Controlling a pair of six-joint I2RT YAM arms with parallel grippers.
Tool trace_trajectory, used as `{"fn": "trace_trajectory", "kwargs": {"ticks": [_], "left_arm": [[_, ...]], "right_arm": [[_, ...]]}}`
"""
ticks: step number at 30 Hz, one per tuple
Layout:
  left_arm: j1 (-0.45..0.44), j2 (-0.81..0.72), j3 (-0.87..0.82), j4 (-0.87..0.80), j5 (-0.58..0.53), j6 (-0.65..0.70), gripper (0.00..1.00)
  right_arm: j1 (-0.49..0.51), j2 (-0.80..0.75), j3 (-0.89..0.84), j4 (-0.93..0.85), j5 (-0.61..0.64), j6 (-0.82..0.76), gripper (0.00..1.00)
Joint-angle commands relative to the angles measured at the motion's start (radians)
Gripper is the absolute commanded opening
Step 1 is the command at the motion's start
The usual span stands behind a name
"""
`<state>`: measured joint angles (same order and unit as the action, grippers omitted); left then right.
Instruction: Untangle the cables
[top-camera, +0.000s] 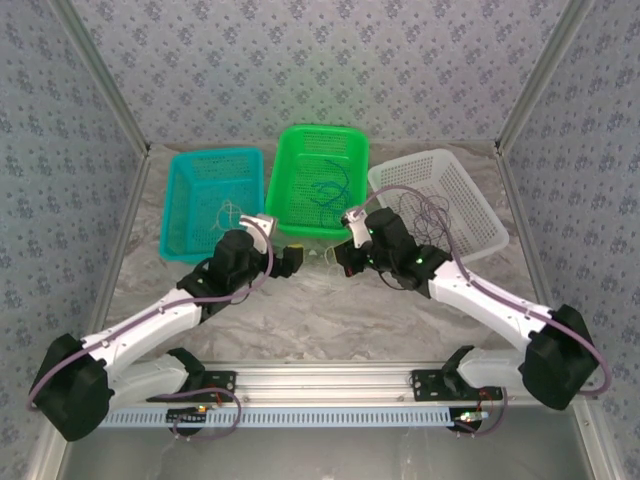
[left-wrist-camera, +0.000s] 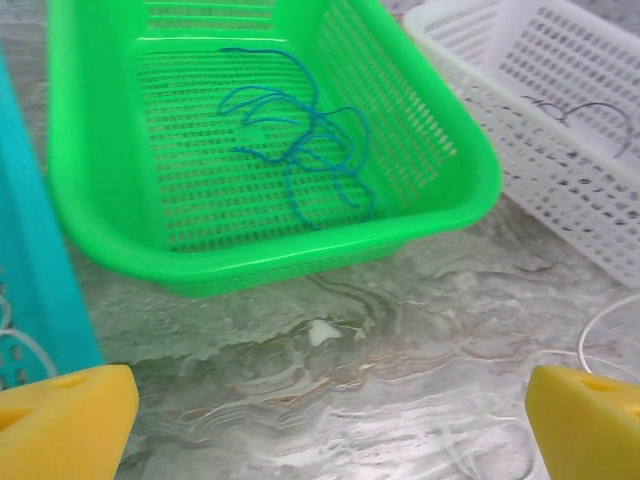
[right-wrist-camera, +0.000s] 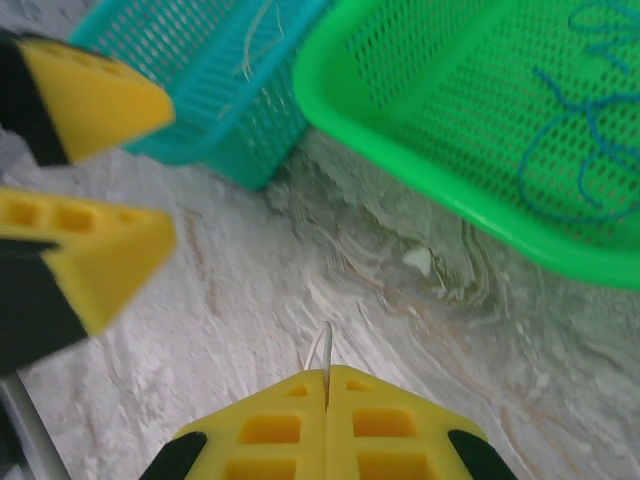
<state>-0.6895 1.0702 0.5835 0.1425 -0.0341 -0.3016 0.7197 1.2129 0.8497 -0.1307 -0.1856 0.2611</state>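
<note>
Right wrist view: right gripper (right-wrist-camera: 327, 376) pinched shut on the pale cable (right-wrist-camera: 329, 345) above the table (right-wrist-camera: 240, 290). Left gripper (left-wrist-camera: 332, 392) is wide open and empty. Farther out, blue cable (left-wrist-camera: 300, 140) in green basket (left-wrist-camera: 300, 248), dark cable (left-wrist-camera: 592, 105) in white basket (left-wrist-camera: 560, 175). Looks mostly sorted, pale one left.

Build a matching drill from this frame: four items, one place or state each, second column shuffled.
Column 1
1. blue cable
2. dark cable
3. left claw
4. right claw

Column 2
a. shut on the pale cable
b. in the green basket
c. open
d. in the white basket

Pairs: 1-b, 2-d, 3-c, 4-a
</note>
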Motion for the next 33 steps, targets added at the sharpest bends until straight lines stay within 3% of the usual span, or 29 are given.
{"fn": "trace_trajectory", "kwargs": {"ticks": [1,7,20,33], "left_arm": [[-0.008,0.014,-0.023,0.14,0.127,-0.025,0.99],[-0.009,0.015,-0.101,0.346,0.213,-0.096,0.99],[-0.029,0.083,-0.101,0.353,0.36,0.007,0.91],[-0.052,0.227,-0.073,0.467,0.264,-0.042,0.87]], "right_arm": [[-0.006,-0.026,-0.044,0.102,-0.026,0.036,0.0],[-0.008,-0.043,-0.102,0.249,-0.048,0.086,0.0],[-0.056,-0.099,-0.038,0.307,-0.105,0.239,0.0],[-0.067,-0.148,0.034,0.282,-0.124,0.31,0.0]]}}
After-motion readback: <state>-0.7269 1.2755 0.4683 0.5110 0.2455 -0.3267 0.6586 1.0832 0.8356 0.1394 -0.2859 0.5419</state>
